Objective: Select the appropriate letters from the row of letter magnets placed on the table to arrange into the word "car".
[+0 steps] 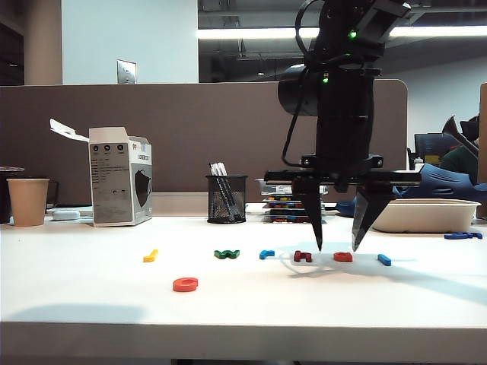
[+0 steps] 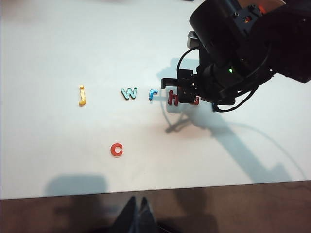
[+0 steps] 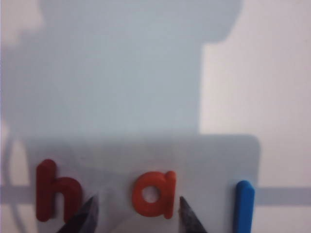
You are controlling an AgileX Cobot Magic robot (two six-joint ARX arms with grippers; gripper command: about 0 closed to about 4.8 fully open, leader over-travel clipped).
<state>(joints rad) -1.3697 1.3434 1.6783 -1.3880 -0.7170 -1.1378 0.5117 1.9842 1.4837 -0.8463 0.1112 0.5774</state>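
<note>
Right gripper [image 3: 136, 213]: jaws apart, straddling the orange "a" [image 3: 154, 194], not yet clamped.
Left gripper [image 2: 136, 213]: fingers together, parked.
"a": in the row, dark red "h" [image 3: 56, 189] at 9 o'clock.
Handling: light, stiff, likely slick (pinch its flanks).

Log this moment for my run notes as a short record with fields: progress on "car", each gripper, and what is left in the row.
progress: orange c lies alone in front of the row on the table
right gripper: open, fingertips either side of the orange a, not closed on it
left gripper: shut, holding nothing, well above table height
row: yellow, green, light blue r, dark red h, orange a, light blue bar
</note>
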